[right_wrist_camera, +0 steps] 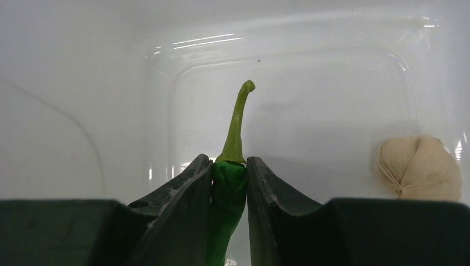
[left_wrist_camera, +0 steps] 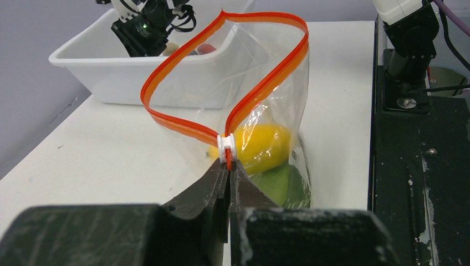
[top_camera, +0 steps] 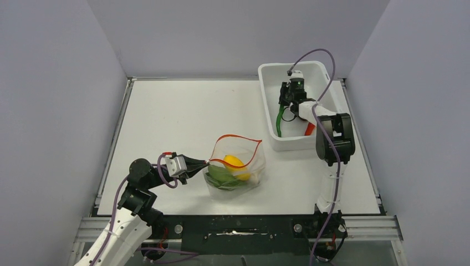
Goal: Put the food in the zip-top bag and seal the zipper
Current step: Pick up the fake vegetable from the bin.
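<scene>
The clear zip-top bag [top_camera: 244,166] stands mid-table with its mouth open, ringed by the red-orange zipper [left_wrist_camera: 183,61]. A yellow lump [left_wrist_camera: 266,145] and a green leaf [left_wrist_camera: 285,185] lie inside it. My left gripper [left_wrist_camera: 229,165] is shut on the zipper strip at the bag's near corner, just below the white slider [left_wrist_camera: 226,145]. My right gripper [right_wrist_camera: 229,166] is inside the white tub [top_camera: 270,102], shut on the thin green pepper [right_wrist_camera: 235,138]. The pepper also shows in the top view [top_camera: 278,123]. An orange-red cone [top_camera: 309,129] lies in the tub.
A beige garlic-like piece [right_wrist_camera: 419,168] lies on the tub floor to the right of my right gripper. The tub stands at the far right of the table, behind the bag. Grey walls close in the table on three sides.
</scene>
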`<action>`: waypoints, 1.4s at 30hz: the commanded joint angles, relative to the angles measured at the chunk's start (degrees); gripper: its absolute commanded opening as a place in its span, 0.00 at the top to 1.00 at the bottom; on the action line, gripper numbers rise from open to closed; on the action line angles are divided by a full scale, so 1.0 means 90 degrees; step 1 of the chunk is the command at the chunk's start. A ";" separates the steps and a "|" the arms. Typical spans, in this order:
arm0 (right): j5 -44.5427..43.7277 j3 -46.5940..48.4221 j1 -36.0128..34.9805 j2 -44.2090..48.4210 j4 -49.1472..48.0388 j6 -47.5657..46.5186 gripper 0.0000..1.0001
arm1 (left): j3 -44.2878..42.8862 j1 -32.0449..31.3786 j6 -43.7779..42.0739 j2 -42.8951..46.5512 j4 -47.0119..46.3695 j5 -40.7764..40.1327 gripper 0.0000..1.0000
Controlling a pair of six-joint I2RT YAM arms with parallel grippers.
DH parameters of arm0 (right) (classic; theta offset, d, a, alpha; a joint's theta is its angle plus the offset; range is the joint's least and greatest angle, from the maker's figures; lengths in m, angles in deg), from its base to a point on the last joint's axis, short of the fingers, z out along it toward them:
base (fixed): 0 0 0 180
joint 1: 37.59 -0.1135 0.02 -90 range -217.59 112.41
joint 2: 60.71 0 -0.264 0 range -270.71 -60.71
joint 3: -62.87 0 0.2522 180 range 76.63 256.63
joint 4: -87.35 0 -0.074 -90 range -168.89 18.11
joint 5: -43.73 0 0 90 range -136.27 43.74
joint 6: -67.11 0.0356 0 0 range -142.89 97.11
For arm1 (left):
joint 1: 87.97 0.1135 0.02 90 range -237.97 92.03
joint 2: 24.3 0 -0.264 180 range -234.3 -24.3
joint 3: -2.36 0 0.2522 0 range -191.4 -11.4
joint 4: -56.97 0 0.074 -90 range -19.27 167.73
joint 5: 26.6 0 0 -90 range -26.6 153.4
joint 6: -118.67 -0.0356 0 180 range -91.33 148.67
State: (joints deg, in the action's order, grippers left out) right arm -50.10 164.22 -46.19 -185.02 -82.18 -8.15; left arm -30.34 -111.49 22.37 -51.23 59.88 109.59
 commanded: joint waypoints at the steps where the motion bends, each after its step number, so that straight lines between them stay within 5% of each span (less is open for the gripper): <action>1: 0.0231 -0.0285 0.0042 0.1015 -0.0543 -0.0135 0.86 | -0.0078 -0.0008 -0.0012 0.0048 -0.0189 -0.0036 1.00; 26: 0.1250 -0.2224 -0.0328 0.5157 -0.0358 -0.0844 0.85 | -0.0557 -0.0061 0.0690 -0.1208 -0.1840 0.0442 1.00; 42: 0.2206 -0.2712 -0.2119 0.6733 -0.0399 -0.1717 0.82 | -0.0117 -0.0076 0.1011 -0.1184 -0.2461 0.0622 1.00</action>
State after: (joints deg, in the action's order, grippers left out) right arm -35.72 140.03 -64.20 -126.44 -82.29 -22.57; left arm -30.66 -111.89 31.37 -62.78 41.24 113.81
